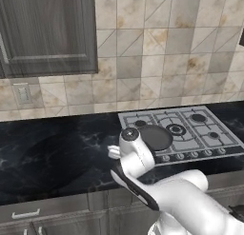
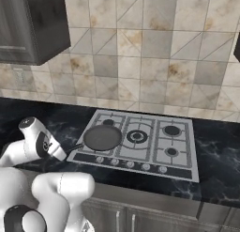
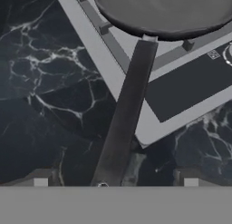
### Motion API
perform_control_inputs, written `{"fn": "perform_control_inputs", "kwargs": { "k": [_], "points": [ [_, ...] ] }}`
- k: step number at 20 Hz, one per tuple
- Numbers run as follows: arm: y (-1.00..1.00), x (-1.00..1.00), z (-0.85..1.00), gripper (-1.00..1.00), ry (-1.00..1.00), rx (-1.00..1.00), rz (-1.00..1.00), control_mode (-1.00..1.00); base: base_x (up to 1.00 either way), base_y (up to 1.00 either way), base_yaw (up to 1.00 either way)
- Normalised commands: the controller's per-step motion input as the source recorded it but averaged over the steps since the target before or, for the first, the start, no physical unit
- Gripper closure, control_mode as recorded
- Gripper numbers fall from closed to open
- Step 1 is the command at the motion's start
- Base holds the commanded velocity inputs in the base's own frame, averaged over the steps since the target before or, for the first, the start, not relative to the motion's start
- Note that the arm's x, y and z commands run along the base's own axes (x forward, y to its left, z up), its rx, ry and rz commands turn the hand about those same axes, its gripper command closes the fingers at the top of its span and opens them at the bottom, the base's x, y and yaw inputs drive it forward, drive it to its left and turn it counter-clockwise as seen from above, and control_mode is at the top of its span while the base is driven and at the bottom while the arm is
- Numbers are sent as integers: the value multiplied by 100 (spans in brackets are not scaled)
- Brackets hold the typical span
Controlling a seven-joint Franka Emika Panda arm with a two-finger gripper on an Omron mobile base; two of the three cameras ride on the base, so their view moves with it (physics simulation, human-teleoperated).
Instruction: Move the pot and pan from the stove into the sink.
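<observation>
The pan (image 3: 167, 10) is a flat dark grey frying pan on the front left burner of the stove (image 3: 105, 66). Its long dark handle (image 3: 124, 119) sticks out past the stove's corner over the black counter. My gripper (image 3: 115, 181) is open just above the end of that handle, with one fingertip (image 3: 41, 180) on each side of it and not touching. The pan (image 1: 153, 136) also sits on the steel stove (image 1: 209, 143) in the left base view, and the pan (image 2: 102, 137) on the stove (image 2: 154, 156) in the right base view. The pot and the sink are out of view.
Black marble counter (image 1: 57, 148) stretches left of the stove. A tiled wall rises behind it, with a wall outlet (image 1: 22, 93) and a dark upper cabinet (image 1: 47, 29) at the left. My white arm (image 2: 37, 142) reaches in low beside the stove's left front corner.
</observation>
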Motion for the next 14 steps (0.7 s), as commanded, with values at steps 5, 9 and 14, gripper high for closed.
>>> {"fn": "perform_control_inputs", "kwargs": {
  "k": [5, 9, 14],
  "points": [
    [-27, 14, -50, -100, -8, -3, 0, -100, 0, 0, 0],
    [-3, 0, -3, -100, 0, 0, 0, -100, 0, 0, 0],
    [-38, 26, -8, -100, -4, 0, 0, -100, 0, 0, 0]
  ]
}}
